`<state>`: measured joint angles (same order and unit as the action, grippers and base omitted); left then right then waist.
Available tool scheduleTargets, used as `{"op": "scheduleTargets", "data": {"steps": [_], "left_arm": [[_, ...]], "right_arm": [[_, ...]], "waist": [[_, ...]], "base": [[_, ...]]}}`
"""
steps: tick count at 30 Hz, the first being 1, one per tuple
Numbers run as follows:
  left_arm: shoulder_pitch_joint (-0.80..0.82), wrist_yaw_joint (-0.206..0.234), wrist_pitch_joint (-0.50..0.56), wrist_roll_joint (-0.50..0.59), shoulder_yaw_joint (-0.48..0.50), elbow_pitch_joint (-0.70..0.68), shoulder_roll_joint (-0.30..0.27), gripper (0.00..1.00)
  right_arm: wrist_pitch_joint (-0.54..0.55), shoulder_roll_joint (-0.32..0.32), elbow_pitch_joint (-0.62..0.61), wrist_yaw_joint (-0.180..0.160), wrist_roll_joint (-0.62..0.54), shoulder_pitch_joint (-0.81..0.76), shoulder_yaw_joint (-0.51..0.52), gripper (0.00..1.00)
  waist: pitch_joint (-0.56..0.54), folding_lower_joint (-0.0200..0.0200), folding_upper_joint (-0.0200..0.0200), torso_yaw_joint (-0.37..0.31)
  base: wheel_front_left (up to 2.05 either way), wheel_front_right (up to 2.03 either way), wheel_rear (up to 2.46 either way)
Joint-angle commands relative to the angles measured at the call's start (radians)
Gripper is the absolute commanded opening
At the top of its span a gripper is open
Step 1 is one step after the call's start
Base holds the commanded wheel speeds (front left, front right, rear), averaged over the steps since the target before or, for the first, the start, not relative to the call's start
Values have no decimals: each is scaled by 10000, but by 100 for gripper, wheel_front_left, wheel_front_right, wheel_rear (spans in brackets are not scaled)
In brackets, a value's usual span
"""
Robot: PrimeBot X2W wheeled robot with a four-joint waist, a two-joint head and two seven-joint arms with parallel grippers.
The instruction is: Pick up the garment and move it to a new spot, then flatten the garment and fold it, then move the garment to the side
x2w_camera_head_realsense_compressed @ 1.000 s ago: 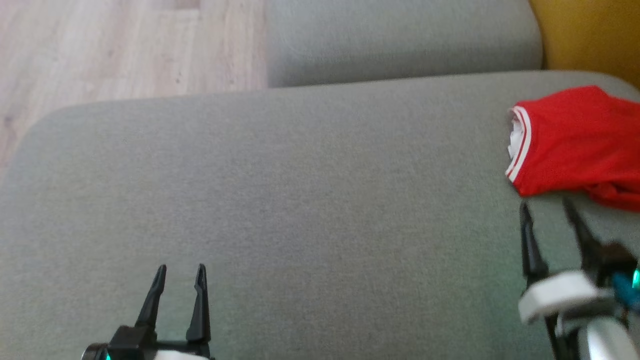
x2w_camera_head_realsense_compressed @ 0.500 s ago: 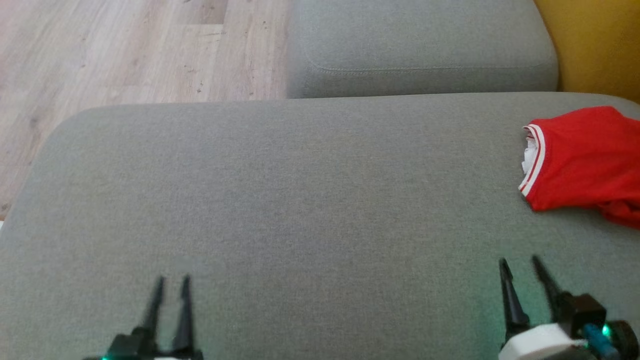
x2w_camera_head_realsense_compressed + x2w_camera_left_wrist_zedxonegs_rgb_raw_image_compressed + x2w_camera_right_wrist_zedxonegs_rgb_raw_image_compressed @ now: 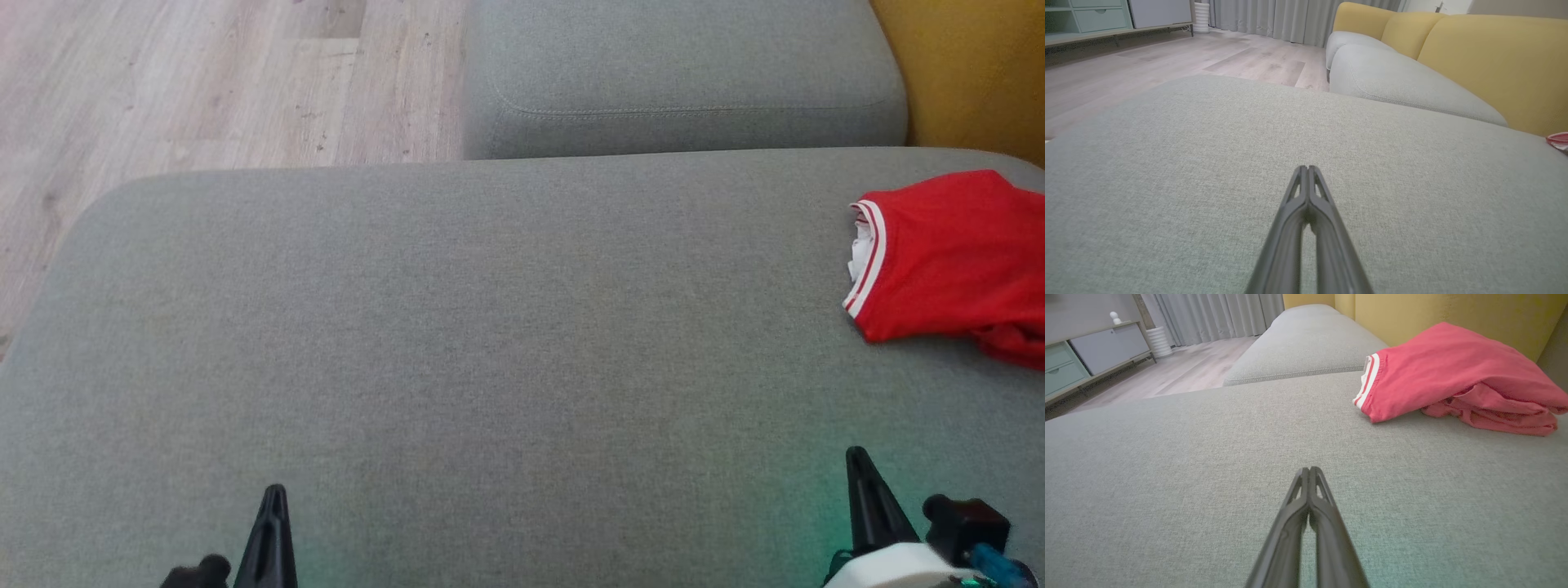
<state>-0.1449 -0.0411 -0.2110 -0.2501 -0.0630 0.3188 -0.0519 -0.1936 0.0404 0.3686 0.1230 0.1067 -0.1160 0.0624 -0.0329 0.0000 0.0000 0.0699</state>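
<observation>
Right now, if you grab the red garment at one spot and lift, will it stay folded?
Probably not. The garment lies in soft, rumpled layers, so a one-point lift would likely spill the fold open. It looks thin and light. Pushed, it would likely bunch on the textured cushion rather than slide.
</observation>
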Motion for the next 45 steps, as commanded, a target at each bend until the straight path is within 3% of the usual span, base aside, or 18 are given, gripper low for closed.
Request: {"op": "scheduleTargets", "data": {"steps": [1, 45], "left_arm": [[473, -40, 34, -268, 166, -329, -14, 0], [1270, -376, 1284, -5495, 785, -499, -2, 0]], "right_arm": [[41, 14, -360, 8, 309, 398, 34, 0], [1212, 47, -725, 35, 6084, 1103, 206, 0]], "waist": [[4, 0, 0, -7], [144, 0, 0, -279]], "base": [[0, 0, 0], [0, 0, 0]]}}
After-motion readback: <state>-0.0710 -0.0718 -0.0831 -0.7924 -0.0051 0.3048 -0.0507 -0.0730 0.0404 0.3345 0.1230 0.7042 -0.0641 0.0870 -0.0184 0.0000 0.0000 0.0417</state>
